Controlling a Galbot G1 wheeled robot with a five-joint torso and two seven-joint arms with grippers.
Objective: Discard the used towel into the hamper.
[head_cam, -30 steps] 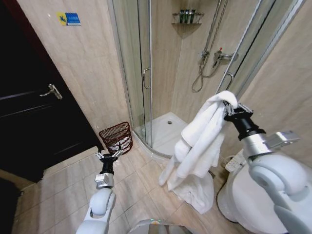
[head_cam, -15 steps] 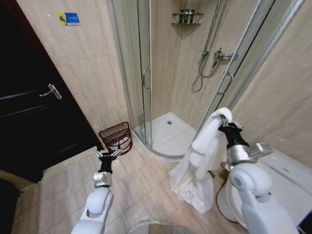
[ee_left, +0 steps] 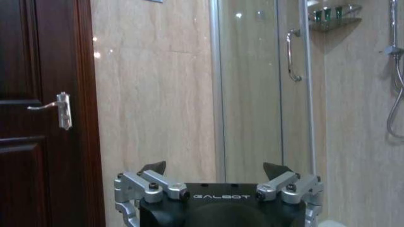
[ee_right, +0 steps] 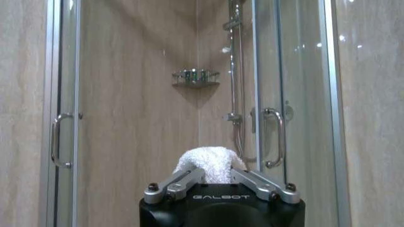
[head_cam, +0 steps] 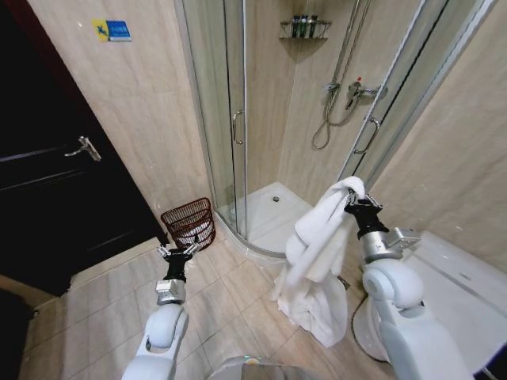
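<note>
A white towel (head_cam: 317, 253) hangs in long folds from my right gripper (head_cam: 354, 198), which is shut on its top fold; the towel's lower end trails on the floor tiles. In the right wrist view a bunch of the towel (ee_right: 208, 165) sits pinched between the fingers. The hamper (head_cam: 189, 224), a reddish-brown woven basket with something white inside, stands on the floor by the shower's glass corner, well to the left of the towel. My left gripper (head_cam: 176, 252) is held level at about door-handle height, well above the hamper, open and empty, its fingers (ee_left: 154, 168) spread apart.
A glass shower enclosure (head_cam: 238, 119) with a white tray (head_cam: 273, 214) fills the corner behind. A dark wooden door (head_cam: 55, 166) is at the left. A white toilet (head_cam: 444, 293) stands at the right, under my right arm. Beige floor tiles (head_cam: 103, 309) lie open at the front left.
My right arm has come down and drawn in toward the left with the towel, so more of the towel rests on the floor. The left arm has barely moved.
</note>
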